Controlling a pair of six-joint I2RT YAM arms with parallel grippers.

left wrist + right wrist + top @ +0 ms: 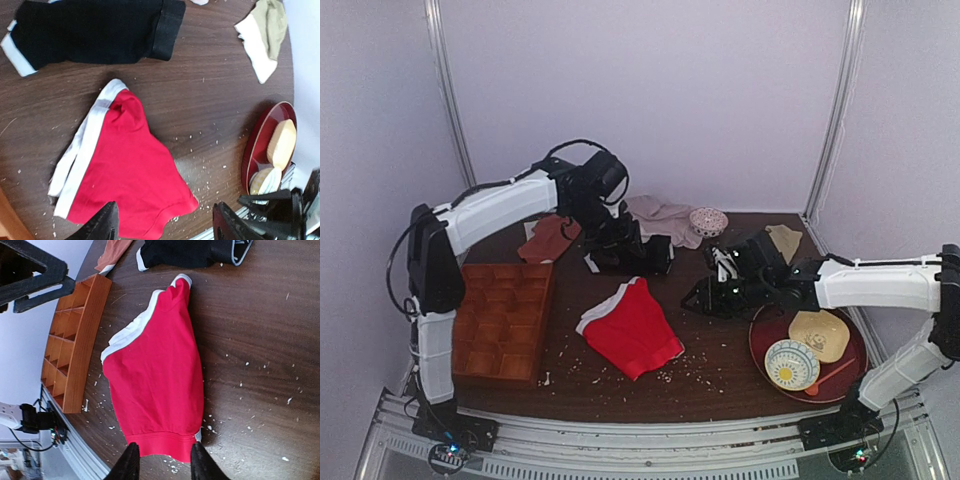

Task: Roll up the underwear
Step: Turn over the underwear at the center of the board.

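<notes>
Tools released near the underwear (632,330)
We see left tool (165,215) and right tool (162,455) both spread wide above the table (720,390).

A dark wooden worktop (720,370) is scattered with pale crumbs (680,375). At its left side lies an orange-brown wooden tray (505,320) divided into small compartments, and a rust-coloured cloth (548,238) sits just behind it. Black briefs (95,30) with a white edge lie toward the back. Behind them is a beige cloth (660,218), with a small patterned bowl (708,221) beside it. A tan-and-white garment (265,35) lies at the rear right. A red plate (761,340) at the near right holds a patterned bowl (792,364), a pale yellow item (820,335) and an orange spoon (830,378).
</notes>
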